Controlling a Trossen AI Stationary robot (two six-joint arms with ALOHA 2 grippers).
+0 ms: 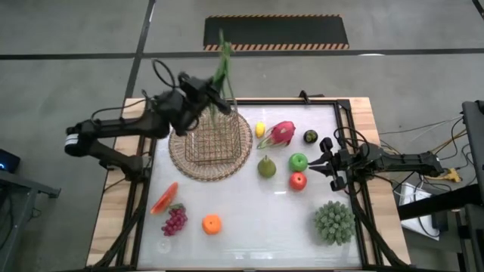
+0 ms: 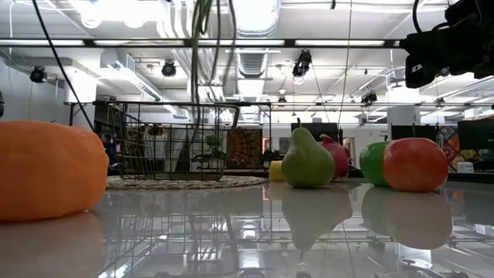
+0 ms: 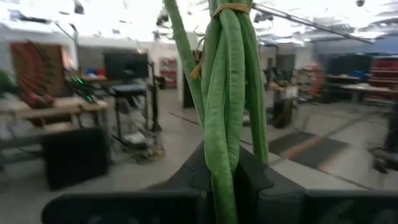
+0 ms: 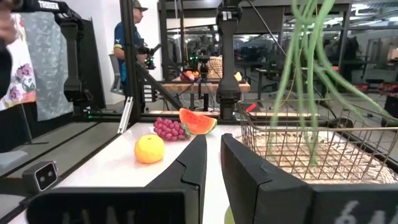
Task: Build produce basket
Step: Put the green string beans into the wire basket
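The basket (image 1: pixel 219 140), a wire cage on a round tan woven base (image 1: pixel 185 162), stands at the table's far left. Above its far rim my left gripper (image 1: pixel 219 100) is shut on a bundle of green beans (image 3: pixel 227 93). The rest of the produce lies on the table: lemon (image 1: pixel 260 129), dragon fruit (image 1: pixel 281 133), pear (image 1: pixel 266 167), green apple (image 1: pixel 299 162), red apple (image 1: pixel 298 180), grapes (image 1: pixel 175 220) and orange (image 1: pixel 212 224). At the right edge my right gripper (image 1: pixel 327 162) waits, shut, touching nothing. My left gripper pinches the bean bundle between its two fingers (image 3: pixel 261 183), some way below the tan band (image 3: pixel 230 7) that ties its top. The fingers come level from the table's left and lie across the beans. The bundle stands upright, and its loose lower ends (image 4: pixel 308 146) reach down inside the basket.
A watermelon slice (image 1: pixel 164 198) lies near the grapes at the near left. A small dark fruit (image 1: pixel 311 137) sits far right of the dragon fruit. A large spiky green cluster (image 1: pixel 334 222) stands at the near right. A person (image 4: pixel 132 43) stands in the room beyond the table.
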